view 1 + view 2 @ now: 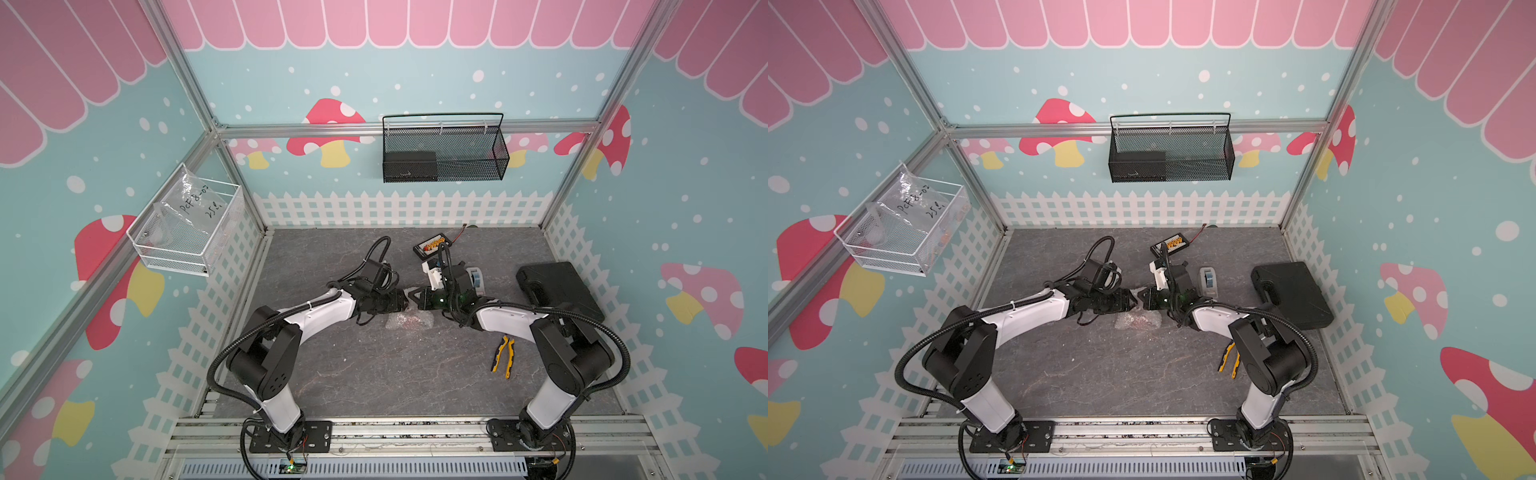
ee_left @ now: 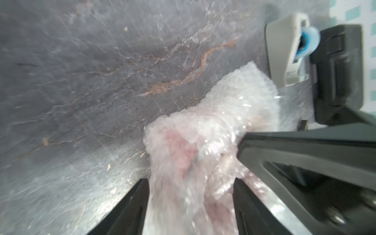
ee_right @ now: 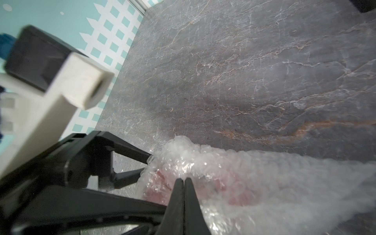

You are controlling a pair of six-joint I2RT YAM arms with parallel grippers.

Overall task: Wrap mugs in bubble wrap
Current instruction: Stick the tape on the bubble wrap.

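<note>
Mug [image 2: 183, 150], red through bubble wrap [image 1: 409, 321], on worktop [image 1: 374, 374]; left tool [image 2: 189, 181] spread astride wrap, right tool [image 3: 184, 180] closed, tips touching wrap.

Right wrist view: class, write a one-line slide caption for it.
Right fingers pinch bubble wrap bundled over a red mug on the grey table; left fingers spread at the bundle's end.

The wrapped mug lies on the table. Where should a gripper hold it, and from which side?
Probably the middle of the bundle, where the red mug shows through, with jaws across its narrow width, coming from above. It lies lengthwise on the table, and its ends look soft and empty.
</note>
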